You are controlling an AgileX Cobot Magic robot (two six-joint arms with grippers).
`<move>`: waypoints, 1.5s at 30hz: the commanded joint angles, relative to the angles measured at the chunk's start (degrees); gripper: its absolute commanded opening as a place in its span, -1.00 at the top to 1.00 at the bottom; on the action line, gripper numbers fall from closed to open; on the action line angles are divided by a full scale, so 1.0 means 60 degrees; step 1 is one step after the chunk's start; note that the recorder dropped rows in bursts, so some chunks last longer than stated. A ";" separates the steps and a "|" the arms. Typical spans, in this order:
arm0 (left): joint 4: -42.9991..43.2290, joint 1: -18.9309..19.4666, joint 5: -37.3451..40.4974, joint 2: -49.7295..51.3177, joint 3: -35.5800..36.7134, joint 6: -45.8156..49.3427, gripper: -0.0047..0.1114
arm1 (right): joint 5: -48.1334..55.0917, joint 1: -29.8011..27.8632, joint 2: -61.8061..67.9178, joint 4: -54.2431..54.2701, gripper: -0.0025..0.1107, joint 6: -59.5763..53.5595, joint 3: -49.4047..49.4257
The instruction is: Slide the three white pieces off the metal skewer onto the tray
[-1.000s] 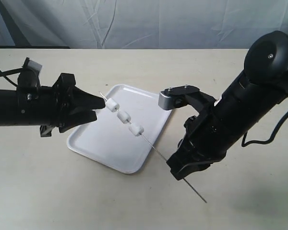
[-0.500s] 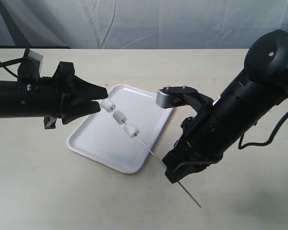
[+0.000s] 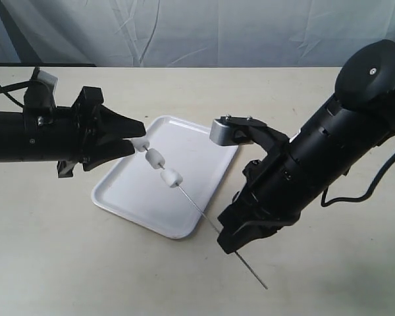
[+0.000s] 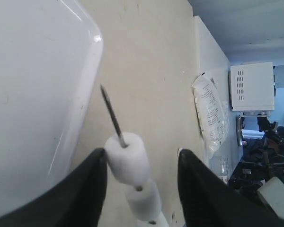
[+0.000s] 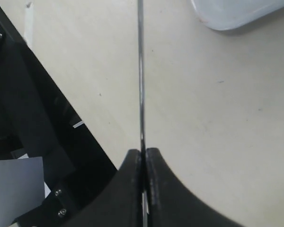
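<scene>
Pieces (image 3: 155,158) white, cylindrical; skewer (image 3: 201,211) thin, grey

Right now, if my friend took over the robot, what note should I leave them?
Left claw: open, with a jaw on each side of the end white piece.
Right claw: shut on the metal skewer, which is held slanting.
Three white pieces: all on the skewer, and they look to be over the tray in the exterior view.
Done: none are off yet.
Left to do: slide all three off onto the tray.

Beige tabletop (image 3: 151,276), wrinkled grey backdrop cloth (image 3: 217,33)
</scene>
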 commanded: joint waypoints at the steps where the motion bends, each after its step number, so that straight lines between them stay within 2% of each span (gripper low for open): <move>1: -0.0095 0.0032 -0.0046 0.0011 -0.0047 0.0027 0.13 | 0.0165 -0.0073 -0.0127 0.0271 0.97 -0.0236 0.0018; 10: -0.0095 0.0032 0.0097 0.0011 -0.0047 0.0027 0.17 | 0.0190 -0.0073 -0.0127 0.0346 0.97 -0.0272 0.0018; 21: -0.0095 0.0032 0.0113 0.0011 -0.0047 0.0050 0.61 | 0.0190 -0.0073 -0.0127 0.0371 0.97 -0.0295 0.0018; 33: -0.0095 0.0032 0.0111 0.0011 -0.0047 0.0132 0.61 | 0.0190 -0.0073 -0.0127 0.0330 0.97 -0.0312 0.0018; 40: -0.0095 0.0053 -0.0663 0.0011 -0.0132 0.0132 0.61 | 0.0438 -0.0073 -0.0127 0.0159 0.97 -0.0333 0.0116; 45: -0.0095 0.0053 -0.0618 0.0011 -0.0448 -0.0013 0.61 | 0.0223 -0.0073 -0.0127 0.0104 0.97 -0.0491 0.0660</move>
